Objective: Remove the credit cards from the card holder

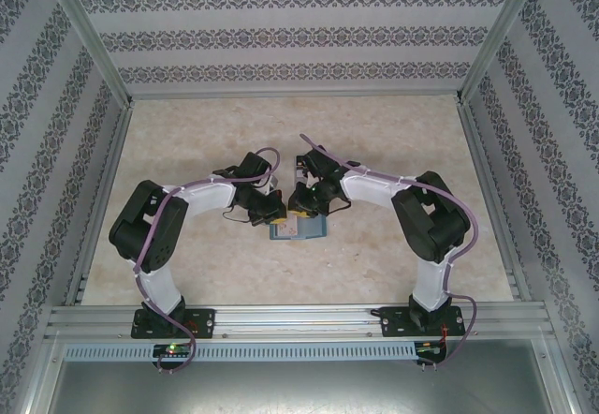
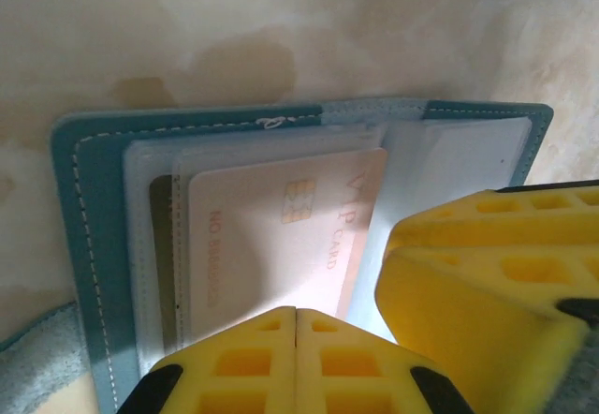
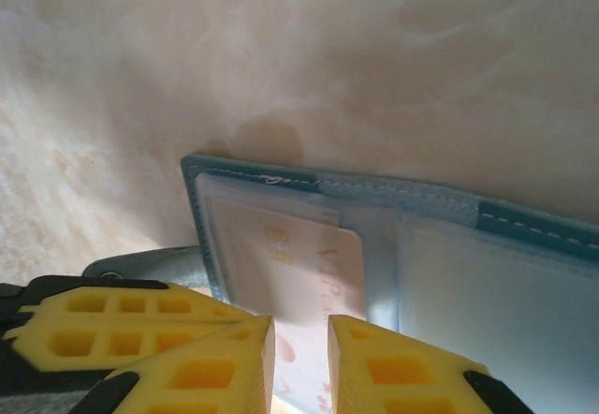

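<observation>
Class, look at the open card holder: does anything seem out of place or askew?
The pale pink card juts partway out of its clear pocket toward the card holder's fold, while the dark card behind it sits tucked in. Nothing looks damaged.

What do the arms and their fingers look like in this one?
Left arm and right arm: white links, bulky black joints, black base plates, a purple cable along each. Fingers are yellow blocks with square recesses, on black mounts.

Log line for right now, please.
card holder open flat | pink card in pocket | left gripper shut at card edge | right gripper slightly open over card
</observation>
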Controlling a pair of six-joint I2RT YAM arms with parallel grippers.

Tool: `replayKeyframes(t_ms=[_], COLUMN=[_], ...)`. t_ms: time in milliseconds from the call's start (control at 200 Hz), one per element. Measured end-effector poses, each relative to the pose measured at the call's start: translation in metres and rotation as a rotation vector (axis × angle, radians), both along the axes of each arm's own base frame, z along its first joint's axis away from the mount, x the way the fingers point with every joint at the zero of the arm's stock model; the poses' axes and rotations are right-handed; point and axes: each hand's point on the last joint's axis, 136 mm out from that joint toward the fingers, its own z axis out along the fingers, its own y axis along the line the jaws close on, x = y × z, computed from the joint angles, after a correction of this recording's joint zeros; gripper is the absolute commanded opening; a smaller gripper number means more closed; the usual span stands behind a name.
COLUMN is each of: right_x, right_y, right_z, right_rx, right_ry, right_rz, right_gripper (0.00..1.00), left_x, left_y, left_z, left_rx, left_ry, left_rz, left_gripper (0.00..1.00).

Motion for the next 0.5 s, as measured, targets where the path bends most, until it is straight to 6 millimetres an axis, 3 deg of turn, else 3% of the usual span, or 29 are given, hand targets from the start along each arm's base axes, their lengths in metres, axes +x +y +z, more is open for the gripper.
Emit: replayKeyframes(t_ms=[500], right_x=[-0.004], right_y=[0.000], right_z=[-0.014], right_rx=[-0.020], right_ry=[0.025], right_rz=[0.011], right_gripper=[0.25], left_x=[-0.001], left_y=[0.005], left_z=[-0.011], left_rx=[0.039], left_ry=[0.004], left_rz=[-0.009], left_gripper=[0.00])
